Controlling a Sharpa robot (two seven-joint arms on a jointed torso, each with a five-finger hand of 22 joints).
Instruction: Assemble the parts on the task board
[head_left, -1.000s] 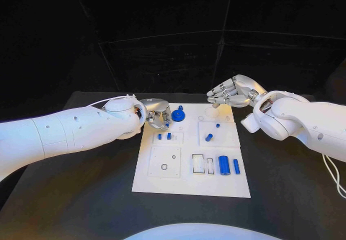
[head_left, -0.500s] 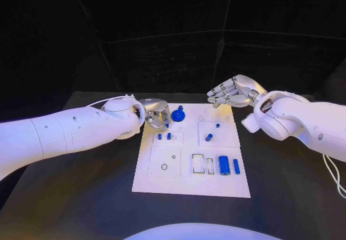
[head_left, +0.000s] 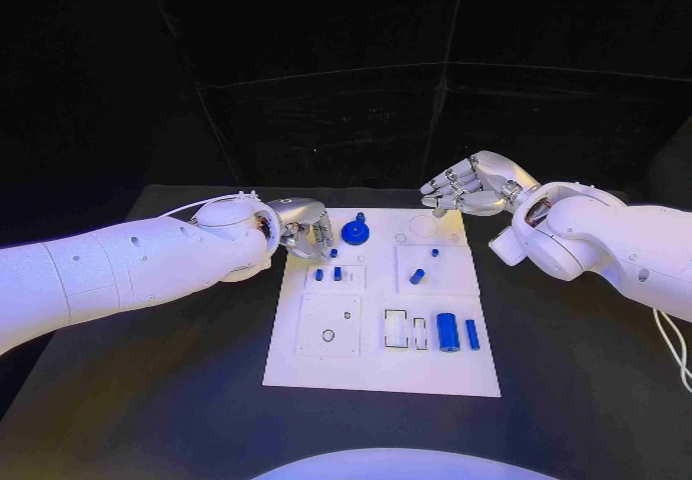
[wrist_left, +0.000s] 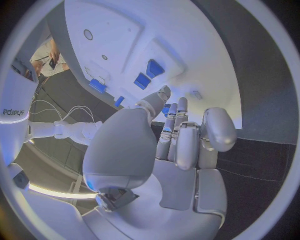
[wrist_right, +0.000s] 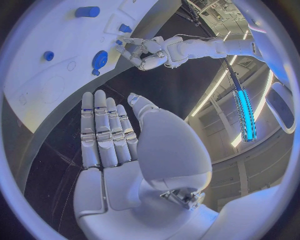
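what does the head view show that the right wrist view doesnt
Head view alone: the near half of the white task board with its long blue cylinder and slim blue bar. Right wrist view alone: the right robot hand's empty palm, fingers straight. Both: the round blue knob, the left robot hand beside it.

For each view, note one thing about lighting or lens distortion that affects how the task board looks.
Head view: bluish light tints the task board, whose edges stay straight. Left wrist view: the fisheye bends the board's edge behind the left hand. Right wrist view: the board curves above the right hand; a bright strip light glares.
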